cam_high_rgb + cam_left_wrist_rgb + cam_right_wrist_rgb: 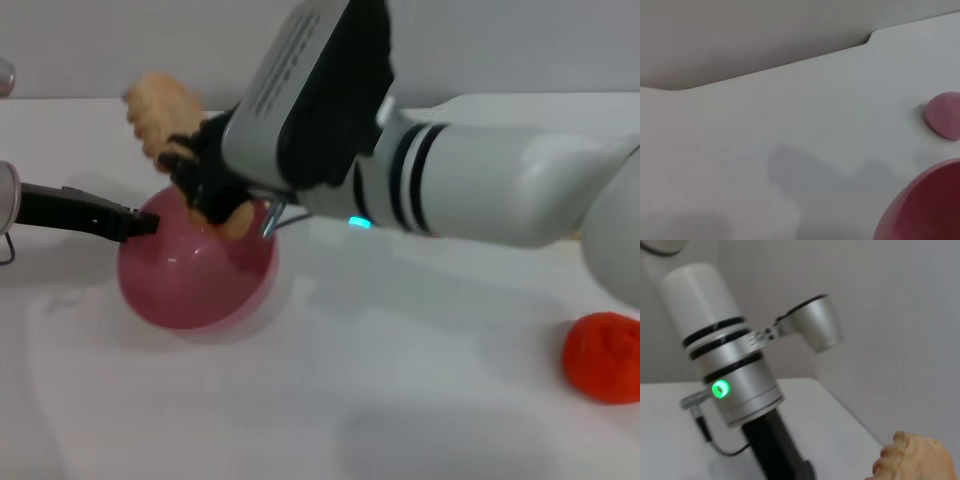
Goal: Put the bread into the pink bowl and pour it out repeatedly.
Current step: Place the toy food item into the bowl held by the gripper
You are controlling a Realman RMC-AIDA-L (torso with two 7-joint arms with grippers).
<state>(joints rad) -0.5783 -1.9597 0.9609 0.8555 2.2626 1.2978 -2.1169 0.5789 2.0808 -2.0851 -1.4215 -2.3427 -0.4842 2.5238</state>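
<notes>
Right hand (205,190) grips bread (165,112) above pink bowl (195,265).

Head view: looks forward and down from above onto the white table (420,400) — the right arm (480,180) crosses close under the lens and fills much of the frame.
Left wrist view: sits low and very near the table (790,130), facing across it toward the grey wall (740,35); the pink bowl (930,210) shows only as a rim edge in one corner.
Right wrist view: points sideways and slightly down toward the left arm (730,375) and the wall behind it — close range.
Shared, head and left wrist: the pink bowl (195,270) and table.
Shared, head and right wrist: the bread (165,110) (915,460) and the left arm.
</notes>
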